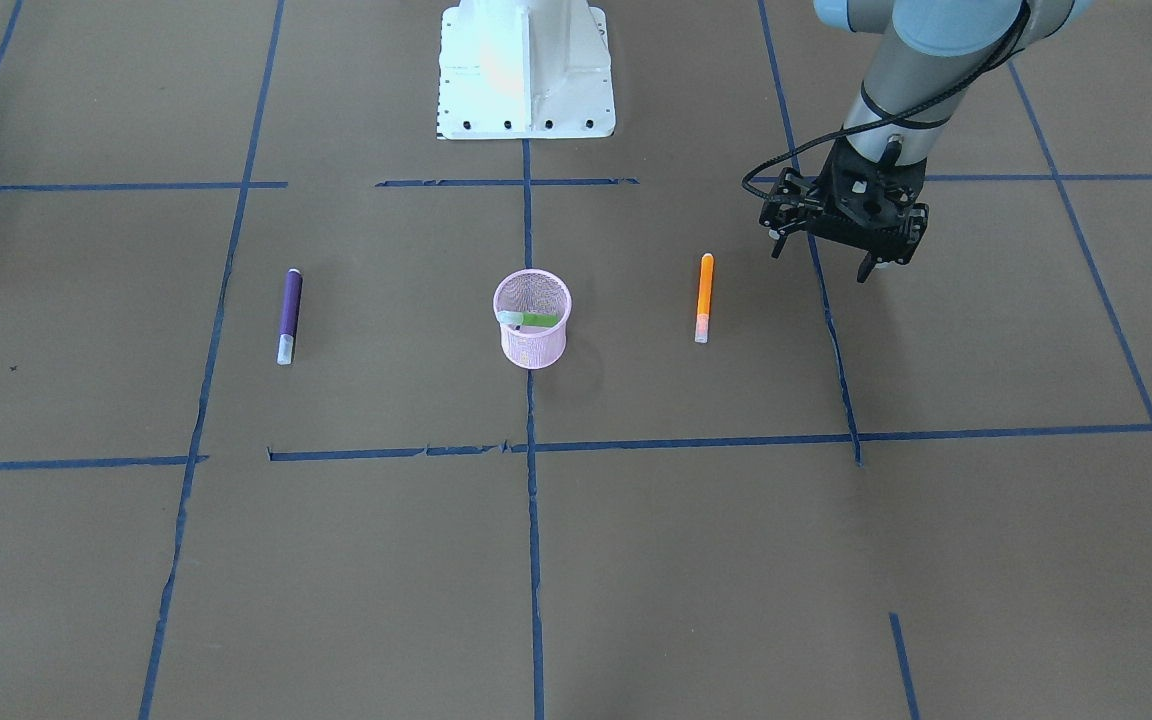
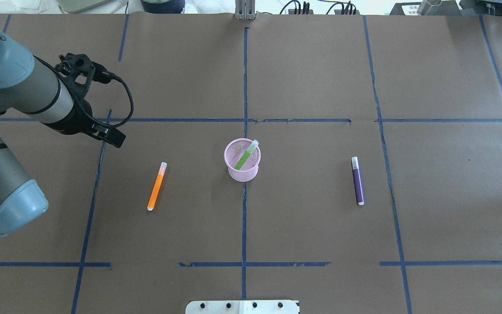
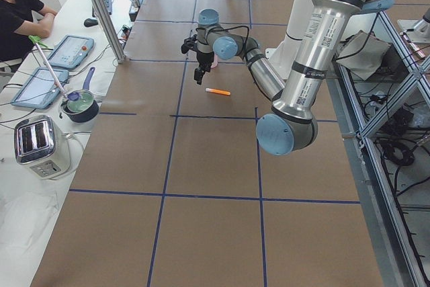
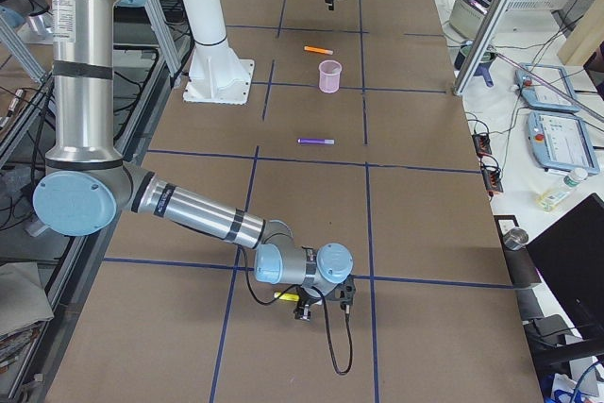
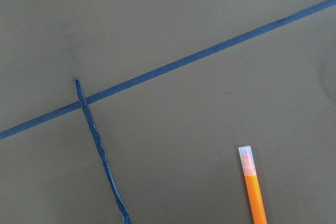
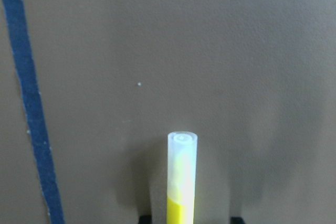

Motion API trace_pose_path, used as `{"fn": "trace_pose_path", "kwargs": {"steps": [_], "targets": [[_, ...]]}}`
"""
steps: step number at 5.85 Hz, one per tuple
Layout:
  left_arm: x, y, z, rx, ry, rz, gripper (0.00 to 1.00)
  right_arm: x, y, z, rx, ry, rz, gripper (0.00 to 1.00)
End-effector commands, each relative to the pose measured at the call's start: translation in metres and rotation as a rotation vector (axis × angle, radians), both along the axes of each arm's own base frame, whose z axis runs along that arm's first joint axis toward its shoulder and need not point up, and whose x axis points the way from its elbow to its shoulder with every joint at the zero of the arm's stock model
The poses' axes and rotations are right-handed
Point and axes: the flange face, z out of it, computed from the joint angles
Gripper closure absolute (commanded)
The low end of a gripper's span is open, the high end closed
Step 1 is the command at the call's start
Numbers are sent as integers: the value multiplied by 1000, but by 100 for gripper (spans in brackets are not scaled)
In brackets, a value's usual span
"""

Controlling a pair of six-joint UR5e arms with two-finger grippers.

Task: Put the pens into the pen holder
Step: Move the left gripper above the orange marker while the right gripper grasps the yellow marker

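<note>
Yellow pen [image 6: 182, 182] between right fingers [image 6: 236, 221], grip unclear, left fingers [image 1: 868, 266] spread open, orange pen [image 1: 704, 298] nearby, apart

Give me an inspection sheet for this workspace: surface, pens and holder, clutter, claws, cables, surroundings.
Surface: brown paper table with a blue tape grid; some strips are torn.
Job's things: green pen leans inside the pink pen holder. Orange pen and purple pen lie flat on either side of it. A yellow pen lies far off.
Clutter: nothing seen.
Claws: left claw is open and empty, hovering near the orange pen. Right claw sits low at the yellow pen; open or shut unclear.
Cables: black cable loops at the left wrist.
Surroundings: operator and toaster at the side desk.
</note>
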Motion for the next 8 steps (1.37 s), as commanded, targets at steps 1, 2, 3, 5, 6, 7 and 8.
{"fn": "trace_pose_path", "kwargs": {"steps": [1,2,3,5,6,7,8], "targets": [[-1,0,-1,3,3,-2,0,-2,-3,-5,4,-1,8,100],[-2,0,-2,4,4,-2,0,-3,-7,-14,36,-8,2,100],[-3,2,-6,10,11,-1,0,-4,-12,-27,106,-31,11,100],[-6,5,-9,15,18,-2,0,-15,-24,-143,220,-115,172,100],[-8,8,-4,9,13,-1,0,-62,-25,-187,343,-169,88,100],[-8,7,-4,10,12,-2,0,-79,-25,-236,413,-224,97,100],[-8,8,-4,11,13,1,0,-108,-24,-295,452,-310,159,100]]}}
